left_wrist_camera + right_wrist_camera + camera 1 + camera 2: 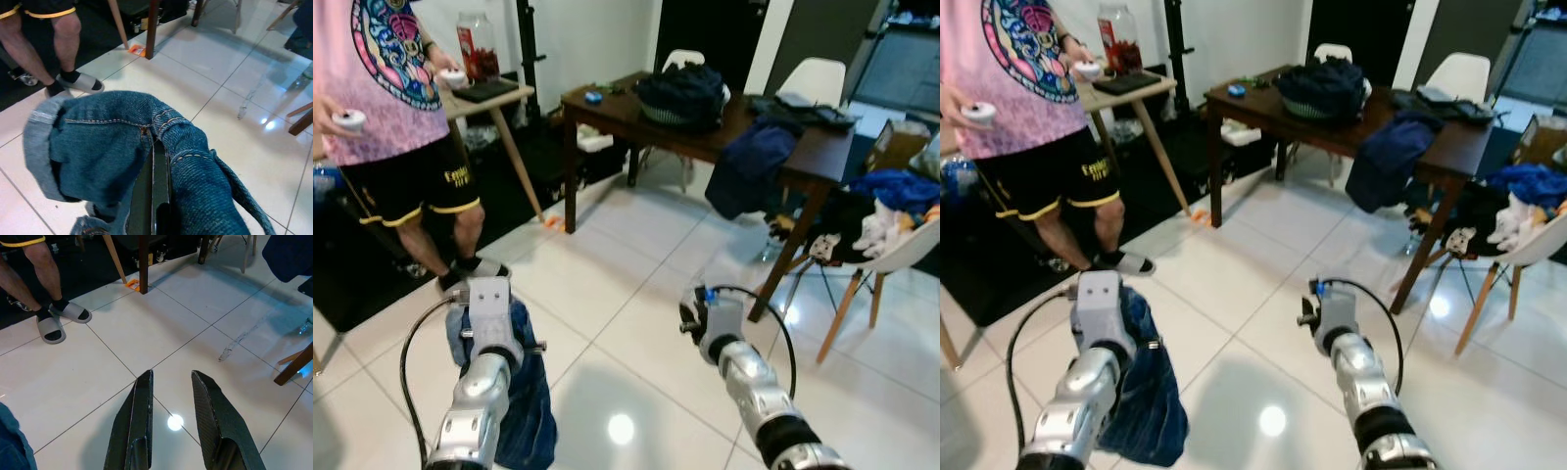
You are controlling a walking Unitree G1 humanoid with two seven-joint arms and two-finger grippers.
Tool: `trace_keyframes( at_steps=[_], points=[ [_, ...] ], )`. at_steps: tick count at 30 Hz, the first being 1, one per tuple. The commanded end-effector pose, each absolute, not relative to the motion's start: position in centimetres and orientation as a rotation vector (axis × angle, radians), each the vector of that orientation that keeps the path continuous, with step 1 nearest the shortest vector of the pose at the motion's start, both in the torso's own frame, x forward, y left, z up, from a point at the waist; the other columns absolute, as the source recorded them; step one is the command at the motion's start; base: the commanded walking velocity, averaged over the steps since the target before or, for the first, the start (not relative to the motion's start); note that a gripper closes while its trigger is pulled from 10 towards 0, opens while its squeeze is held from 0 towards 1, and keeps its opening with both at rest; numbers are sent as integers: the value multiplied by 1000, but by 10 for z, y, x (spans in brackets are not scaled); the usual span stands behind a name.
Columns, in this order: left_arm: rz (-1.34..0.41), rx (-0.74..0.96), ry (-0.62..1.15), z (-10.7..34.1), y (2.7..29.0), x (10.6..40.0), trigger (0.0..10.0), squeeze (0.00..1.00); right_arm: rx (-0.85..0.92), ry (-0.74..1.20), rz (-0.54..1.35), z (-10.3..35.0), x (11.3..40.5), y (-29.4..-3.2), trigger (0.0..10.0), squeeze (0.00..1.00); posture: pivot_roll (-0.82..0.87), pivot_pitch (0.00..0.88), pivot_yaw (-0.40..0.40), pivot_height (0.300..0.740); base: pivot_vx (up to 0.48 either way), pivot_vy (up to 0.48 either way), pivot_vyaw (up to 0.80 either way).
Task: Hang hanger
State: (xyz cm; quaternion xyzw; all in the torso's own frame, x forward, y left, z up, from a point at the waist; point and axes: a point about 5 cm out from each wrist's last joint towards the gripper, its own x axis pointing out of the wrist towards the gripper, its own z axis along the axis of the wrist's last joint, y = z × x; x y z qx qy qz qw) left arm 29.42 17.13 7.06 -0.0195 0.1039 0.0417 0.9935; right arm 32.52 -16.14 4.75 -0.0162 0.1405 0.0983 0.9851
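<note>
A pair of blue denim jeans (112,147) hangs draped over my left gripper (154,147), whose two black fingers lie pressed together with the cloth folded over them. In the eye views the jeans (524,392) dangle below my left wrist (489,318), low over the white tiled floor. My right gripper (171,376) is held out over the tiles with its fingers apart and nothing between them. The right wrist (713,321) hovers right of centre.
A person (396,108) in a pink shirt and black shorts stands at the left, holding white controllers. Ahead is a dark wooden table (617,108) with a bag and clothes on it, and white chairs (891,259) stand to the right. White floor tiles (617,294) lie between.
</note>
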Motion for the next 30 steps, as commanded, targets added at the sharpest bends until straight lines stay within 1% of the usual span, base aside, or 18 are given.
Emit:
trace_keyframes(
  at_steps=[1, 9, 14, 16, 17, 22, 30],
  points=[
    [68, -37, 184, 76, 168, 295, 10000, 0, -39, 289, 210, 45, 324, -160, 10000, 0, 43, 0, -72, 740, 0, 0, 0],
    [60, -37, 185, 75, 166, 293, 10000, 0, -46, 279, 219, 46, 323, -159, 10000, 0, 38, 0, -72, 740, 0, 0, 0],
    [36, -21, 179, 75, 163, 293, 10000, 0, -105, 280, 254, 46, 322, -158, 10000, 0, 34, 0, -73, 740, 0, 0, 0],
    [27, -17, 180, 74, 161, 292, 10000, 0, -132, 286, 270, 45, 321, -157, 10000, 0, 32, 0, -73, 740, 0, -480, 800],
    [32, -24, 183, 74, 160, 291, 10000, 0, -127, 287, 264, 44, 321, -157, 10000, 0, 29, 0, -74, 740, 0, -480, 800],
    [75, -66, 206, 71, 164, 290, 10000, 0, -80, 291, 240, 43, 320, -159, 10000, 0, 26, 0, -77, 740, 0, 0, 0],
    [69, -62, 208, 69, 165, 288, 10000, 0, -81, 293, 246, 43, 319, -161, 10000, 0, 20, 0, -77, 740, 0, 0, 0]
  ],
)
